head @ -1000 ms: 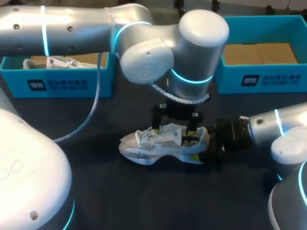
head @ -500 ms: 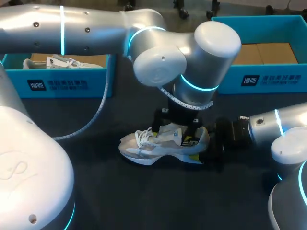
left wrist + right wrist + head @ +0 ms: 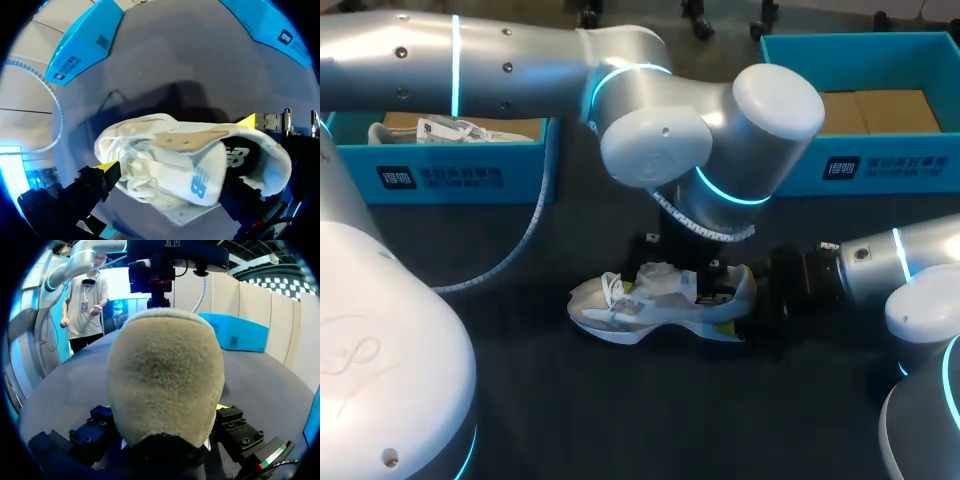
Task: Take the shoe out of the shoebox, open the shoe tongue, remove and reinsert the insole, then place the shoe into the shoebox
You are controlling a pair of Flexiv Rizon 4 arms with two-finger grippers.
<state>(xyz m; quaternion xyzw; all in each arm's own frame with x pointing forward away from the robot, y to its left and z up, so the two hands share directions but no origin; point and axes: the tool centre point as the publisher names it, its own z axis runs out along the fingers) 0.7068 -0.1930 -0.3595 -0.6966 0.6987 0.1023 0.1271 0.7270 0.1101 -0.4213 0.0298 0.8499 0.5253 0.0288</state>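
White shoe (image 3: 650,310) lies on dark desk (image 3: 620,400): R tool (image 3: 162,432) clamped on its heel (image 3: 165,370). L tool (image 3: 170,177) spread wide above midfoot, tongue (image 3: 200,175) & laces (image 3: 130,165) between its fingers (image 3: 95,185).

The shoe (image 3: 150,150) under the left gripper (image 3: 170,177) carries a blue logo on a white panel and a pale logo on the dark lining inside, toward the heel. Each blue box has a white logo and small dark print, too fine to read, on its front wall: the left box (image 3: 440,178) off the gripper's toe side, the right box (image 3: 850,168) off its heel side. Small dark labels also mark both boxes' walls.
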